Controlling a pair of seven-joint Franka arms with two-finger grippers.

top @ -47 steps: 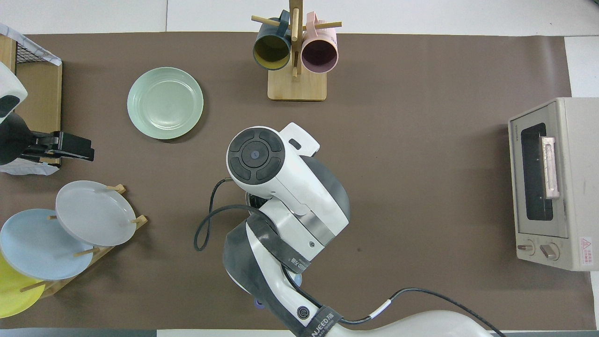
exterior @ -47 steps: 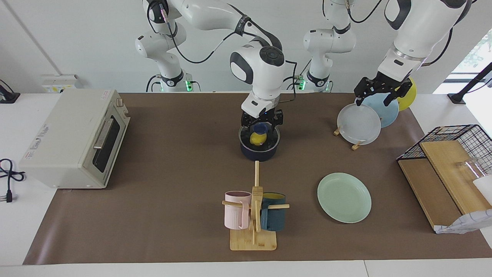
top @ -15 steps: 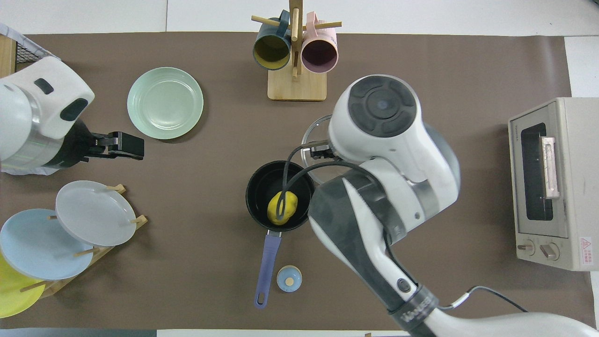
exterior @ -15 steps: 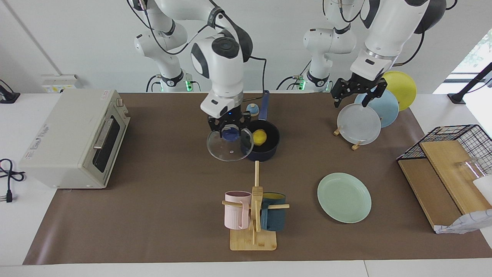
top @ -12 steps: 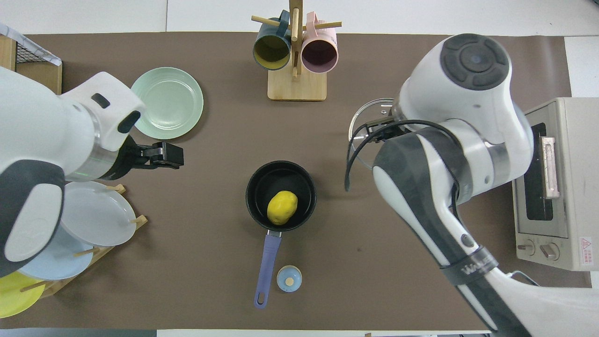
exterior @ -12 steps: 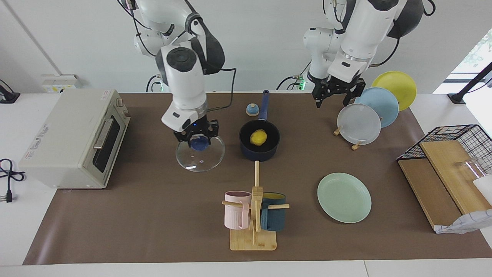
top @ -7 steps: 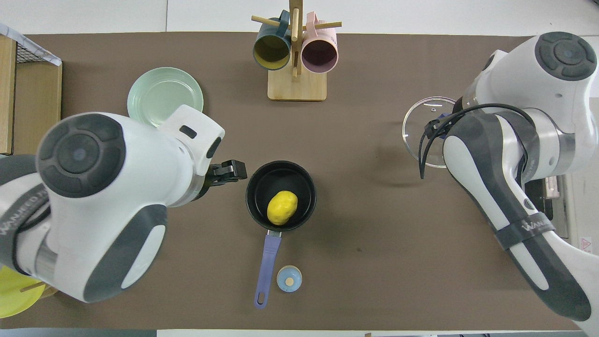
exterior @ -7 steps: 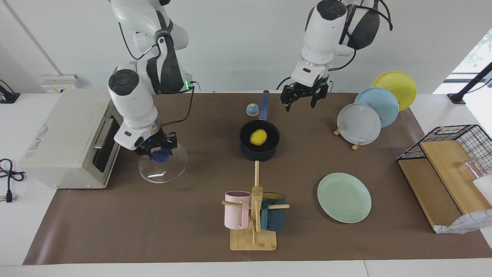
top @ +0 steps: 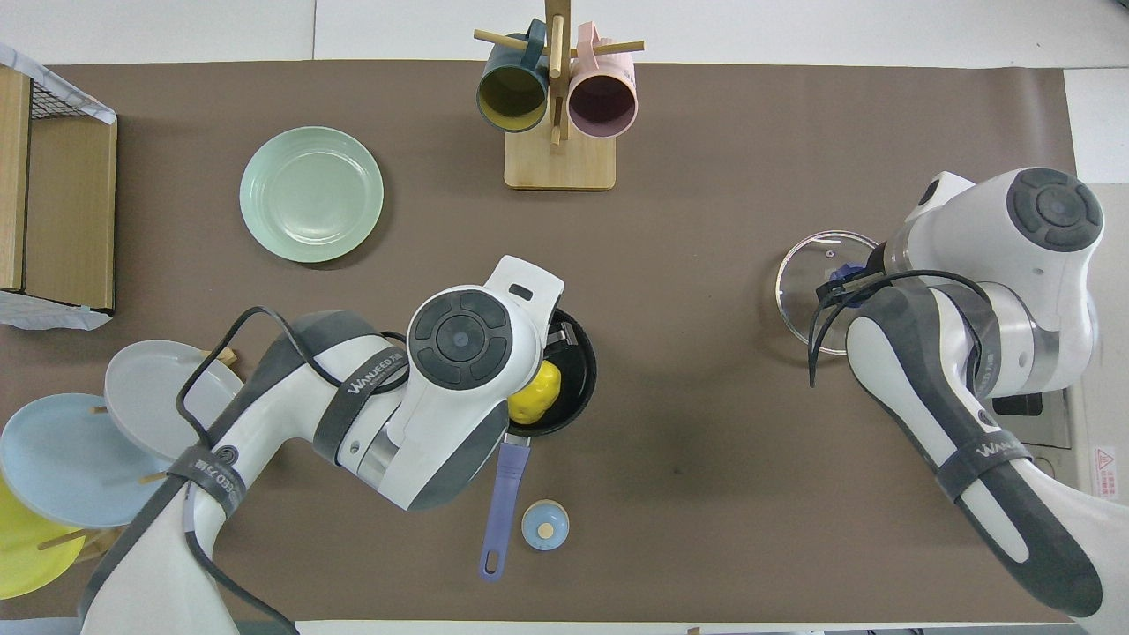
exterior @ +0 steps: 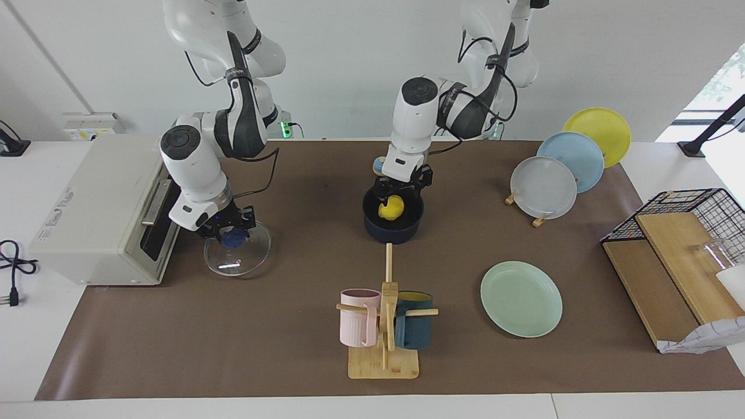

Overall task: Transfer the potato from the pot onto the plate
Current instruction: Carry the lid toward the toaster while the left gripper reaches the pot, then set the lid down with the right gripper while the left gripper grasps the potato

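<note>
Lid (exterior: 237,249): now off pot (exterior: 393,224), carried toward toaster (exterior: 110,209), right gripper (exterior: 224,230) clamped on its knob.
Left gripper (exterior: 400,192): newly lowered over potato (exterior: 391,207), fingers parted, nothing gripped.
Potato: in pot, exposed for grasping.
Plate (exterior: 521,298): at pot's four o'clock in facing view, awaiting.

bare mat btwn pot (exterior: 393,224), plate (exterior: 521,298) (mug rack (exterior: 384,326) beside)

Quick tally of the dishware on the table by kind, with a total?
Plates: 4: mint-green plate, grey-white plate, light blue plate, yellow plate
Mugs: 2: pink mug, teal mug
Pots: 1: pot, potato inside
Lids: 1: glass lid
Total: 8
</note>
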